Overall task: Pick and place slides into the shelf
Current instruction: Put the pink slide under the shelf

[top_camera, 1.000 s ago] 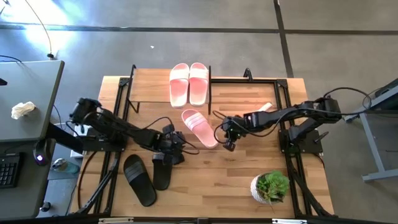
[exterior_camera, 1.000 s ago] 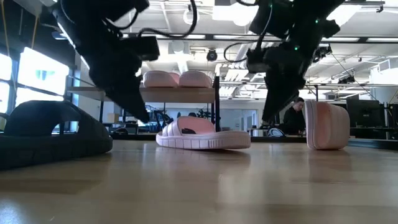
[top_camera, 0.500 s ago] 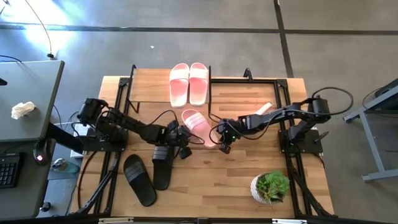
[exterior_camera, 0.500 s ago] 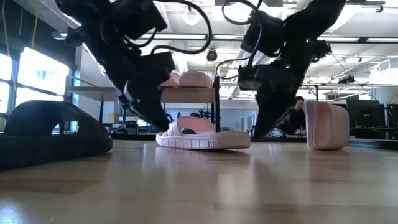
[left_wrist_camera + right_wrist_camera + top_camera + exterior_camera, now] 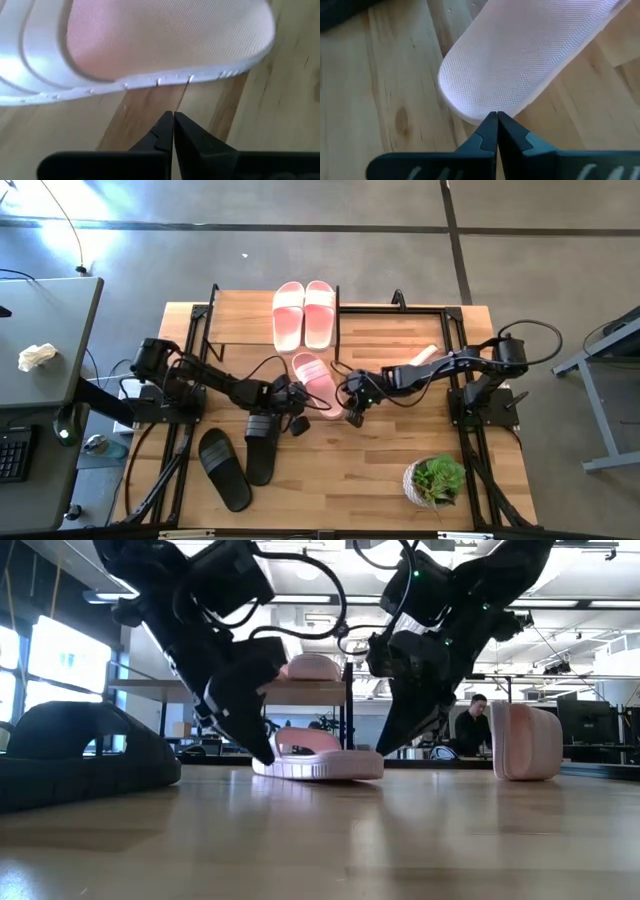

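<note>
High view: pink slide [image 5: 316,382] at frame centre, left gripper [image 5: 298,414] at its left edge, right gripper [image 5: 350,406] at its right. Pink pair [image 5: 304,313] on shelf [image 5: 240,330], top centre.

Left wrist view: fingers [image 5: 161,134] closed, empty, just short of sole.

Right wrist view: fingers [image 5: 490,132] closed, empty, tips at heel.

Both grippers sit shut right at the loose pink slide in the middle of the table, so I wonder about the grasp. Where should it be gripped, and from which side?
Probably the wide strap of the pink slide, taken from above. It lies flat, sole down, so the strap arches clear of the footbed and gives fingers room underneath. The heel edge looks thin and sits on the wood. The left gripper and right gripper would need to open first.
</note>
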Robot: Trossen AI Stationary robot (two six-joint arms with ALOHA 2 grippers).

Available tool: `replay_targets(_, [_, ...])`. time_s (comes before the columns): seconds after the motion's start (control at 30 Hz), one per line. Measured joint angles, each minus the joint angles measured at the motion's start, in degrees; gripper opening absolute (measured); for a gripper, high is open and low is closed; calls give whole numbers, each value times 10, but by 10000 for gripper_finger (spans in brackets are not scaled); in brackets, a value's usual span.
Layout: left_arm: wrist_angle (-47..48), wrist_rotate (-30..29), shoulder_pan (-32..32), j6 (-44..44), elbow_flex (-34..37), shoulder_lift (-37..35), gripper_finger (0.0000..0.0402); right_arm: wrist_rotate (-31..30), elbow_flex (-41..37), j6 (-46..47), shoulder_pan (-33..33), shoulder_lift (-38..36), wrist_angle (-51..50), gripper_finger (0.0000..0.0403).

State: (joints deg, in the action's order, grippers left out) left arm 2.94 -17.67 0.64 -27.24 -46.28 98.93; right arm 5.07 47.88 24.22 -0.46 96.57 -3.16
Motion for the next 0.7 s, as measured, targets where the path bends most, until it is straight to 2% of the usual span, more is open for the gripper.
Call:
replay_targets(0.13, [-1, 0, 0, 0, -9, 18, 4, 8, 0, -15, 5, 6, -2, 0])
replay_targets(0.33, [-2, -3, 1, 0, -20, 26, 1, -46, 0, -35, 3, -9, -37, 0])
replay_targets(0.5, [-3, -27, 1, 0, -20, 26, 2, -40, 0, -37, -4, 9, -44, 0])
replay_targets(0.7, [-31, -18, 1, -1, -25, 56, 2, -10, 0, -17, 14, 53, 46, 0])
